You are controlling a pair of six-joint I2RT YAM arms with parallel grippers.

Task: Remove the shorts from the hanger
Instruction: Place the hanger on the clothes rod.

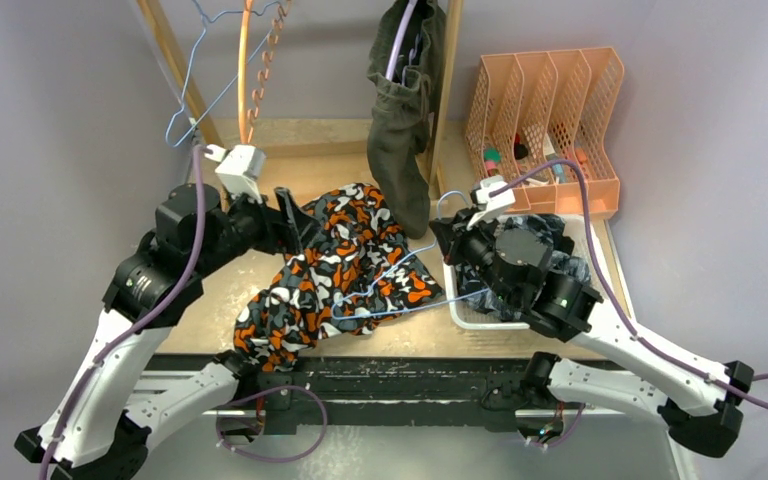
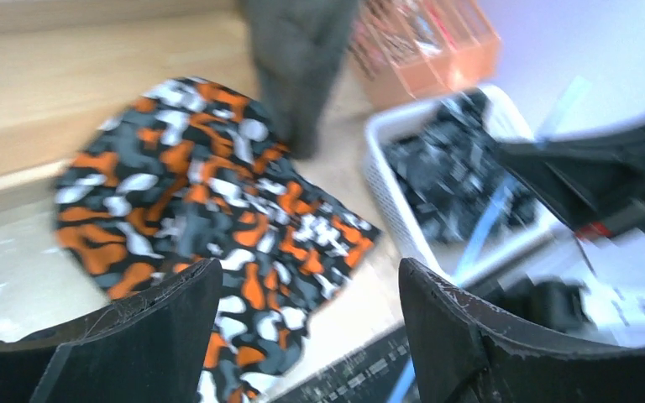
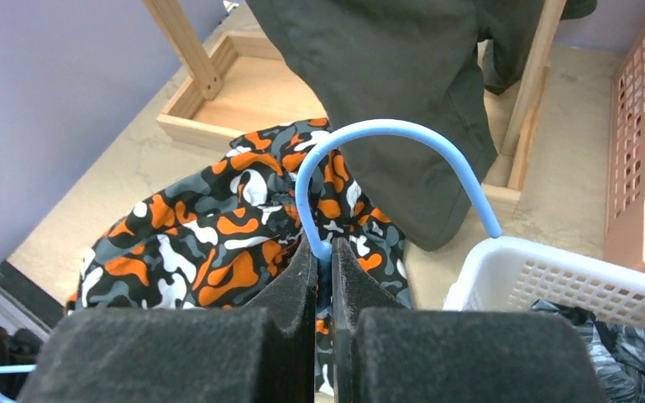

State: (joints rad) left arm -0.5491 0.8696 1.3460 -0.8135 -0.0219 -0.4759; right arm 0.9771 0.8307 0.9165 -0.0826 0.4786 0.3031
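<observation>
The camo shorts [image 1: 335, 270] are soft, matt cloth printed in orange, black and white, lying in creases. The olive shorts [image 1: 400, 140] are a heavier matt weave. The hanger [image 3: 390, 126] is thin wire with a smooth, slightly glossy blue coating. The dark printed cloth [image 3: 630, 336] has a faint sheen and lies in a white plastic lattice basket [image 3: 554, 273]. The peach organiser [image 1: 560, 90] at the table's far right corner is perforated plastic. The frame [image 3: 180, 42] is pale bare wood, and the table [image 1: 210, 290] is a matt, speckled tan. The fingers [image 2: 159, 336] of the left gripper [image 2: 311, 277] are scuffed black plastic. The pads [image 3: 176, 353] of the right gripper [image 3: 324, 252] look rough and grainy
</observation>
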